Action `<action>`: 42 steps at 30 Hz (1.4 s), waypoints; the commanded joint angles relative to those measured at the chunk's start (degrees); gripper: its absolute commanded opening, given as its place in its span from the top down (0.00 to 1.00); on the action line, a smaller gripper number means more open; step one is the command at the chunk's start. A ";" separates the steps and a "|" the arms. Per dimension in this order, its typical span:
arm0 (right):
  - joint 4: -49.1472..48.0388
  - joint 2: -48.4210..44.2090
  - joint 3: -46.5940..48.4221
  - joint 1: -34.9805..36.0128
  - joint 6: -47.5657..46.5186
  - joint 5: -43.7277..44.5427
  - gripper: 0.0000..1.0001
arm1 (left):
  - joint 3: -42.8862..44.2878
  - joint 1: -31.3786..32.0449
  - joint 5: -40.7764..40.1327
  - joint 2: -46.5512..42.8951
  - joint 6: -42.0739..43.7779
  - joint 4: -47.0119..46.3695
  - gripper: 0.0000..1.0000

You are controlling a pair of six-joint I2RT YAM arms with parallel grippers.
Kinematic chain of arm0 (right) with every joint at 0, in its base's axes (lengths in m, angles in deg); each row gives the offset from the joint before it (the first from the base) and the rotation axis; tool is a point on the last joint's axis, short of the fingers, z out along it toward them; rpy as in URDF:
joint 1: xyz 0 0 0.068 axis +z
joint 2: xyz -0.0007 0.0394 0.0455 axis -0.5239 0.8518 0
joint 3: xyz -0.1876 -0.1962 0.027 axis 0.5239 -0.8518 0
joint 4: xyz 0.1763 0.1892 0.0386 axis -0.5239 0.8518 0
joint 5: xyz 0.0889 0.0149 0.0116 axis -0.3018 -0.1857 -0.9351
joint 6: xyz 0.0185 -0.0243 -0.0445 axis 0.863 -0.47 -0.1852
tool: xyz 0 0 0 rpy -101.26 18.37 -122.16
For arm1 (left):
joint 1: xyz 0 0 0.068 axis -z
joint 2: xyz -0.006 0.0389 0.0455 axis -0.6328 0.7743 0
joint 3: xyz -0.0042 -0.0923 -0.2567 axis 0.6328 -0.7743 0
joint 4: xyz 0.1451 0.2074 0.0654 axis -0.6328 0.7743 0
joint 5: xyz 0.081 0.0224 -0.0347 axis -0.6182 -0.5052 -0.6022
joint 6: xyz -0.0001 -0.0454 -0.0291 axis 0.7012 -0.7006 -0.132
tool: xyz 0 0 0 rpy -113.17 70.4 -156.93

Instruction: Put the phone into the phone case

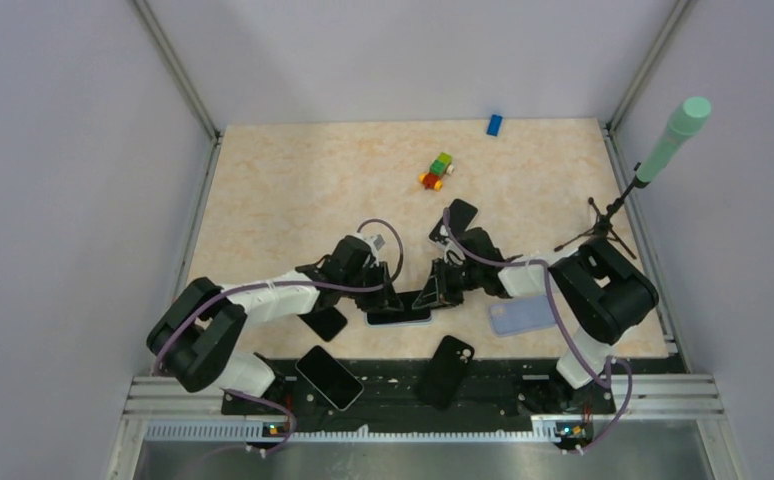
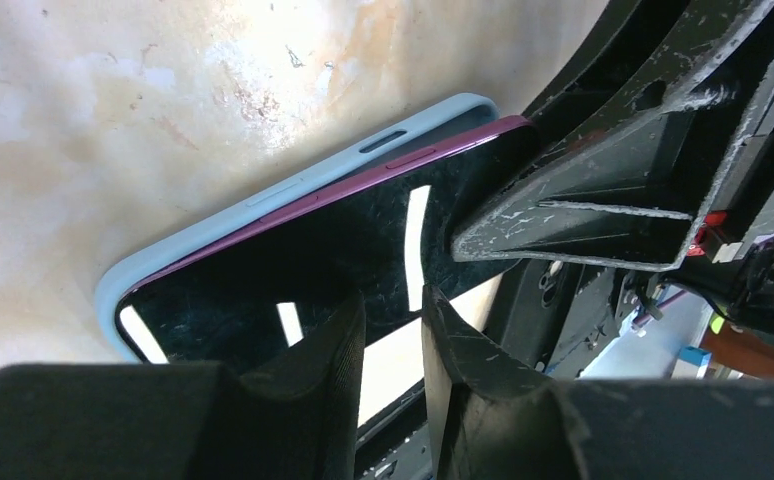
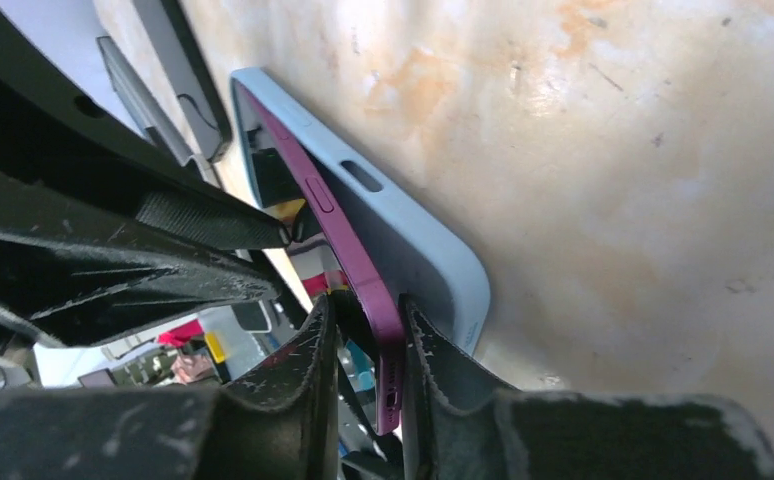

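Grey walls (image 1: 63, 150), beige marbled tabletop (image 1: 303, 180)

the phone (image 2: 313, 250) is a slim slab with a glossy black screen and a plum-purple rim, lying screen up in the lower middle of the top view. under it, flat on the table with its open side up, sits the phone case (image 2: 293, 185), a soft pale grey-blue shell with a slot and button bumps along its side wall. the phone rests slanted in it, one long purple edge riding above the wall, not pressed fully home.
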State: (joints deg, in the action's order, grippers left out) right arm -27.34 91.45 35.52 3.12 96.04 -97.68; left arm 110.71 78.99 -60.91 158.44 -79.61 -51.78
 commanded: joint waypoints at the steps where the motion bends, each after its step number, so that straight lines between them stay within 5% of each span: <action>1: 9.92 4.55 -1.60 5.97 -6.60 11.54 0.80 | 0.45 1.07 -2.54 2.20 -0.90 -1.49 0.71; 16: 25.73 -1.26 2.31 5.97 -12.48 26.24 0.51 | -2.79 1.24 -7.58 2.31 -1.42 1.75 0.76; 30: 32.85 -5.93 4.69 5.97 -14.14 35.37 0.50 | -2.54 1.23 -9.56 0.35 -1.18 3.47 0.77; 42: 30.56 -5.20 4.49 5.97 -14.52 31.25 0.60 | 5.12 4.89 -7.93 5.05 -0.57 3.83 0.77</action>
State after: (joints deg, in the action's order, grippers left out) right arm -5.90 84.30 42.29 9.99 85.49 -75.67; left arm 113.42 82.11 -66.66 161.24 -81.68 -50.47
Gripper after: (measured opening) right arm 0.402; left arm 0.230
